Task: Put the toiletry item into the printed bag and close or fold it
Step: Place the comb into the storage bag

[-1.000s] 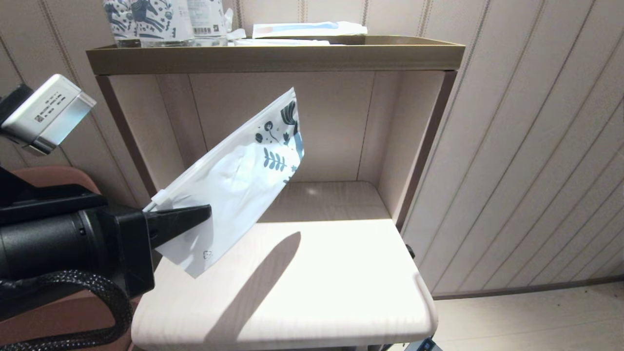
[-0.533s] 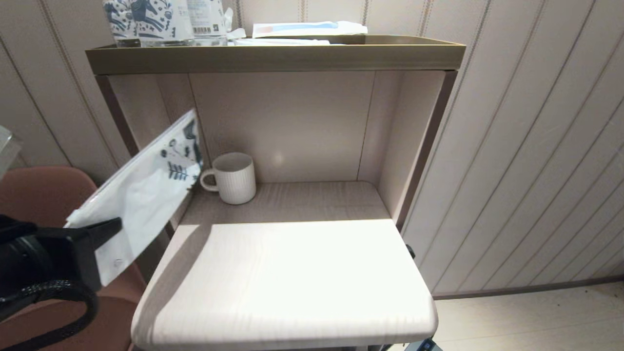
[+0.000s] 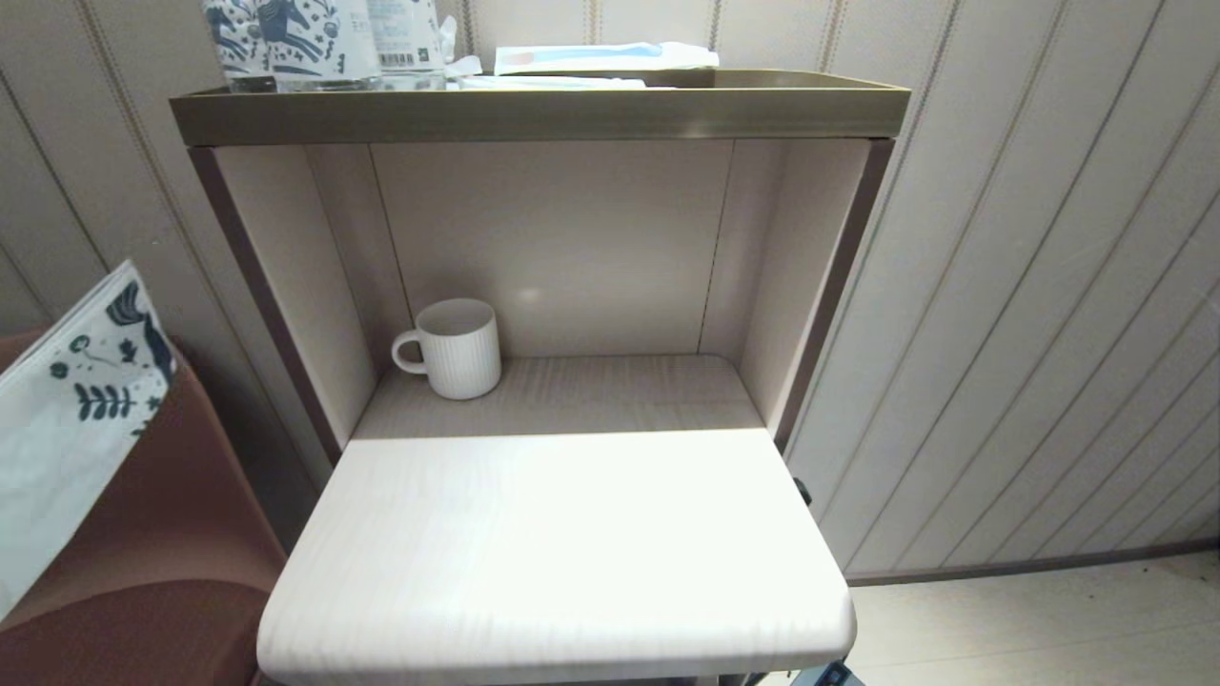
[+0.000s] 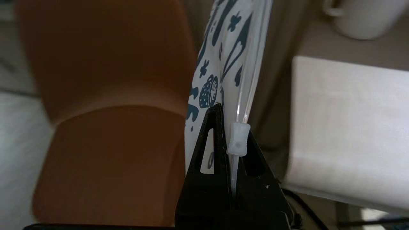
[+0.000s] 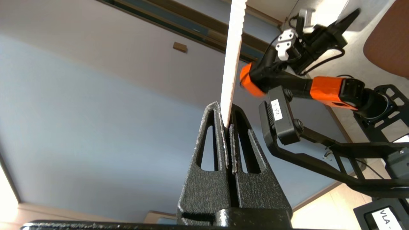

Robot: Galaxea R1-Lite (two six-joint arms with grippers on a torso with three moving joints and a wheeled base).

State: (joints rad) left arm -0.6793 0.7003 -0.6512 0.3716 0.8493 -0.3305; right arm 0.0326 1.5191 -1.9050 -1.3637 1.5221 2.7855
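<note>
Pale wood desk [image 3: 553, 543] with an open shelf unit above it, striped wall panels behind. White ribbed mug [image 3: 456, 348] sits at the back left of the lower shelf, handle to the left. Top tray [image 3: 534, 110] carries a horse-patterned package [image 3: 286, 38] and a flat white packet [image 3: 600, 57].

Printed bag [image 3: 67, 429] is off the desk, in the air at the far left edge of the head view, in front of a reddish-brown chair [image 3: 152, 562], leaf-print end up.

Left gripper [image 4: 230, 127] is clamped on the bag's zip edge, with the white zip slider [image 4: 238, 140] right at the fingertips (the gripper itself is outside the head view).

Right gripper [image 5: 227, 123] is out of the head view too; its wrist view shows the fingers pinched on a thin, flat white packet edge-on [image 5: 231, 60], serrated end away from the gripper. What that packet is, can't tell.
</note>
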